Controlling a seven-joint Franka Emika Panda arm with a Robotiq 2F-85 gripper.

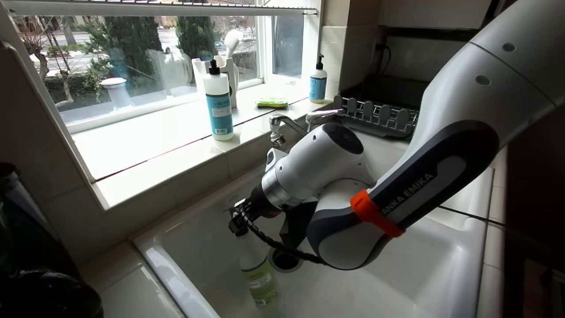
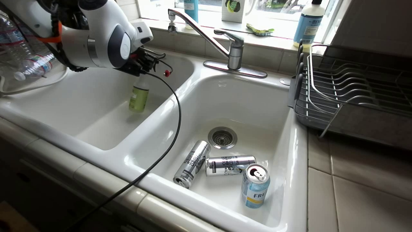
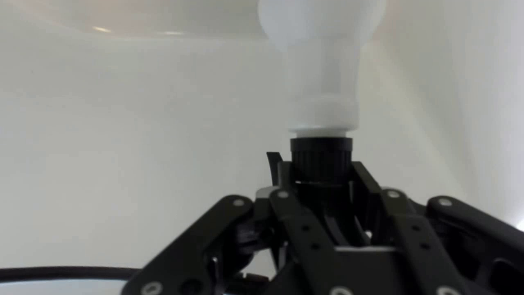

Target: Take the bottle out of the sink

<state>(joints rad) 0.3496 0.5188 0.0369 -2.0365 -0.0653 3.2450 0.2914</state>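
You have the black gripper [image 3: 322, 174] clamped on the black top of the tall, pale yellow-green translucent spray bottle [image 1: 260, 282], its fingers against both sides of the ribbed collar in the wrist view. In both exterior views the bottle is inside the large white rectangular sink [image 1: 353, 287], near the round dark drain hole [image 1: 284, 260], with its labelled body below your gripper. From these angles you can't be sure whether its base touches the sink floor.

In an exterior view you can see the smaller white basin [image 2: 251, 96] just beside, holding 2 silver metal cans [image 2: 192, 164] on their sides and 1 upright pale-blue can [image 2: 256, 190]. A chrome faucet [image 2: 236, 54] stands behind it. On the bright white windowsill [image 1: 150, 141] you have a tall teal-labelled bottle [image 1: 219, 112], a flat green-and-yellow packet [image 1: 271, 104] and a smaller blue-labelled pump bottle [image 1: 318, 86].
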